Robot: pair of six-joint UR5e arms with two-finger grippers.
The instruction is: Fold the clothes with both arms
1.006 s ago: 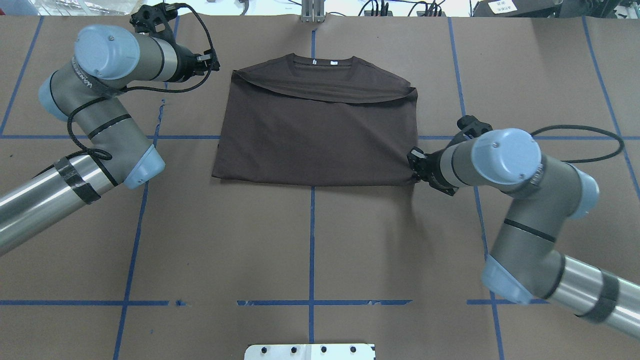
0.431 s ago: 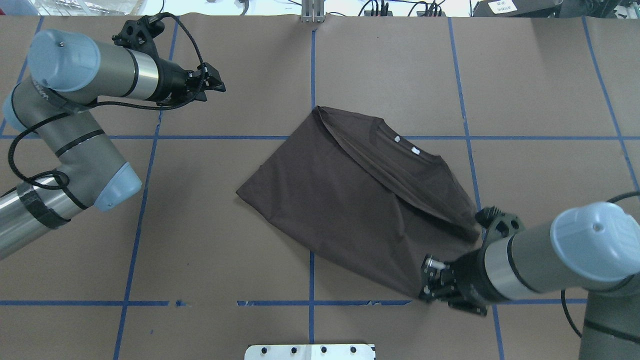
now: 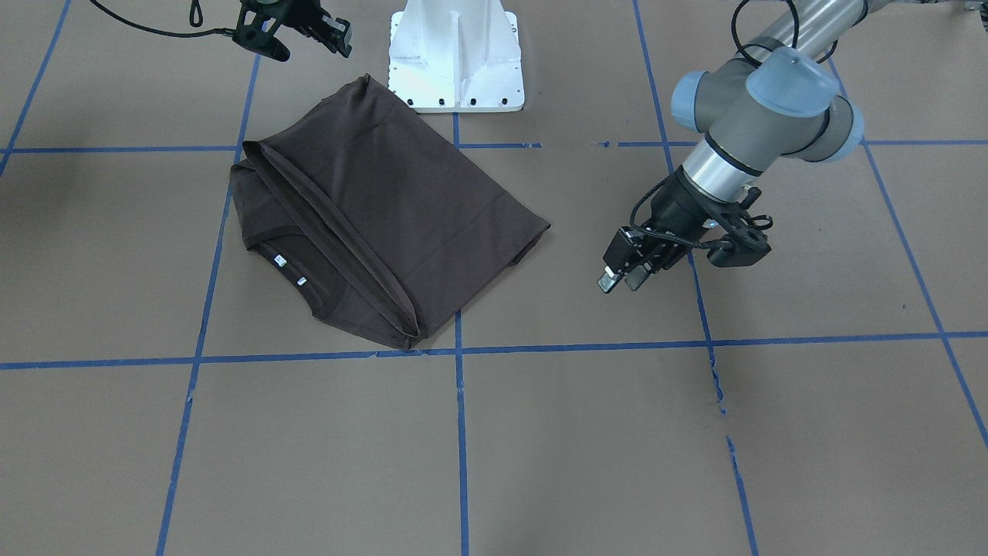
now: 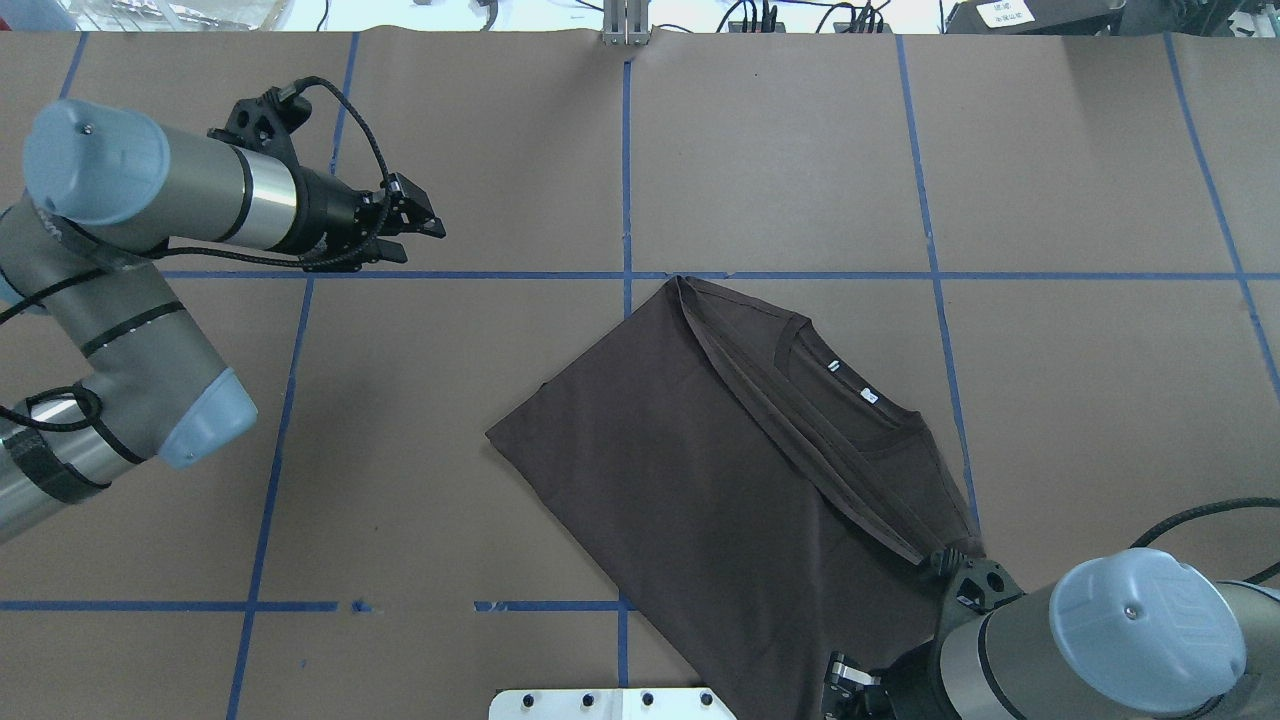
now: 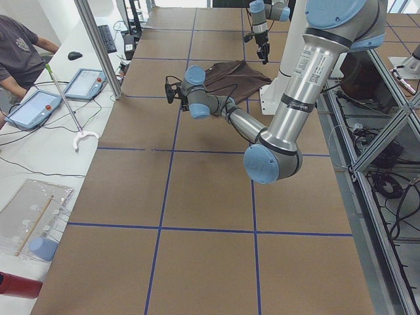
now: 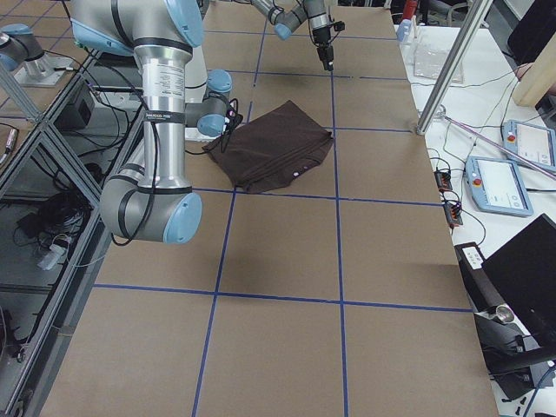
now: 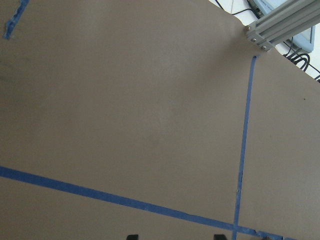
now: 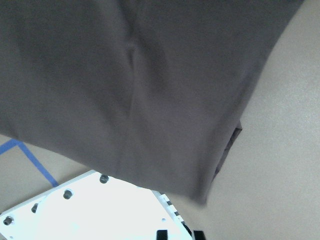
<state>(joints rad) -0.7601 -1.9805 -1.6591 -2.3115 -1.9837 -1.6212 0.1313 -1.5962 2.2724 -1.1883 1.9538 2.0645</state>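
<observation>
The T-shirt (image 4: 700,490) has been dragged nearer and skewed, then released: right claw (image 3: 338,37) and left claw (image 3: 620,279) are both open; realignment seems needed.

You had bright, even light and soft shadows; the T-shirt (image 8: 125,90) looked blurred at your right wrist.

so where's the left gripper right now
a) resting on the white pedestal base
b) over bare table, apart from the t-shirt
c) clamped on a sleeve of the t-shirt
b: the left gripper hangs open over the brown table, well apart from the T-shirt; its wrist view shows table cover and blue tape.
</observation>
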